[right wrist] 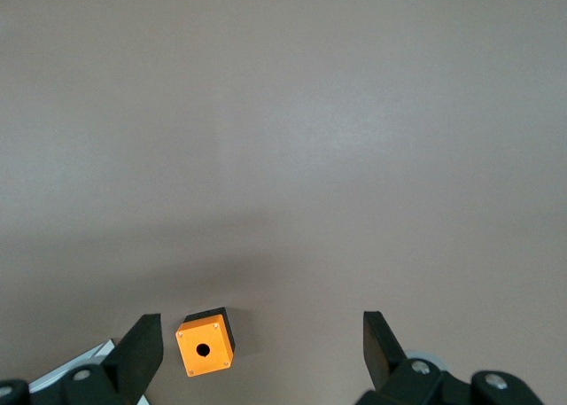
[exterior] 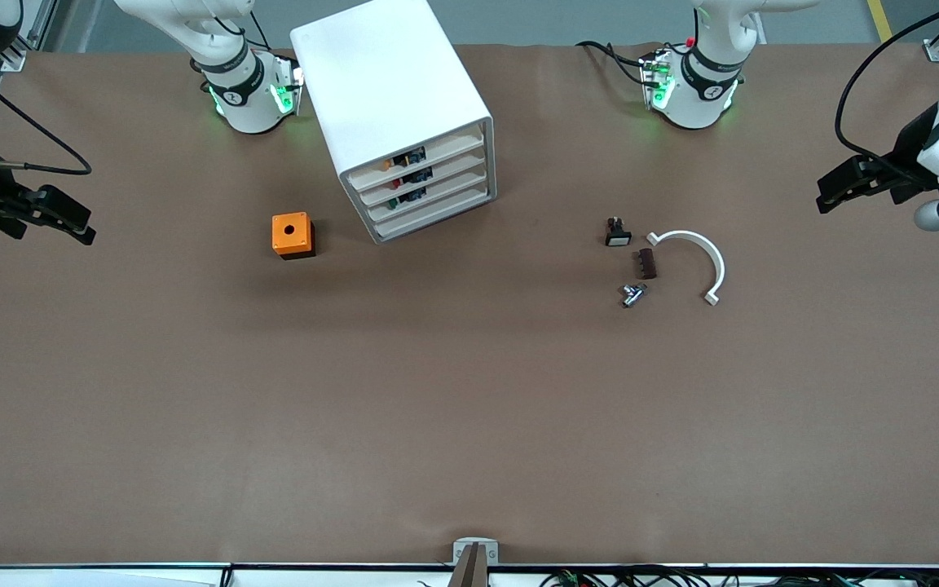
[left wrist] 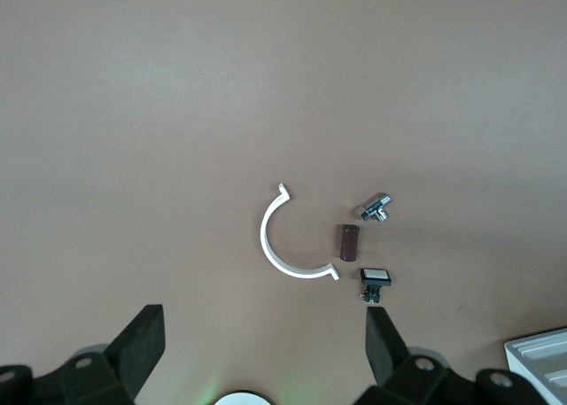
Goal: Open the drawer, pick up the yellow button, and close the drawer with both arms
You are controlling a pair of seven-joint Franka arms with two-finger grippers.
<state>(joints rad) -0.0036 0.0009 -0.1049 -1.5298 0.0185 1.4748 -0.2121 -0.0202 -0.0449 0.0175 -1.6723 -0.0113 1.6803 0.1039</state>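
Note:
The white cabinet (exterior: 388, 73) stands at the back of the table, nearer the right arm's base. Its top drawer (exterior: 445, 151) is shut, like the three below it. Small orange and black parts show through the gap above its front, and I cannot tell whether one of them is the button. My right gripper (exterior: 88, 227) is open and empty at the right arm's end of the table; its wrist view shows the spread fingers (right wrist: 146, 338). My left gripper (exterior: 822, 196) is open and empty at the left arm's end, its fingers (left wrist: 146, 330) wide apart.
An orange cube with a round hole (exterior: 293, 235) sits beside the cabinet and shows in the right wrist view (right wrist: 205, 346). Toward the left arm's end lie a black switch with a white face (exterior: 617, 234), a brown block (exterior: 646, 263), a metal fitting (exterior: 632, 294) and a white curved piece (exterior: 718, 265).

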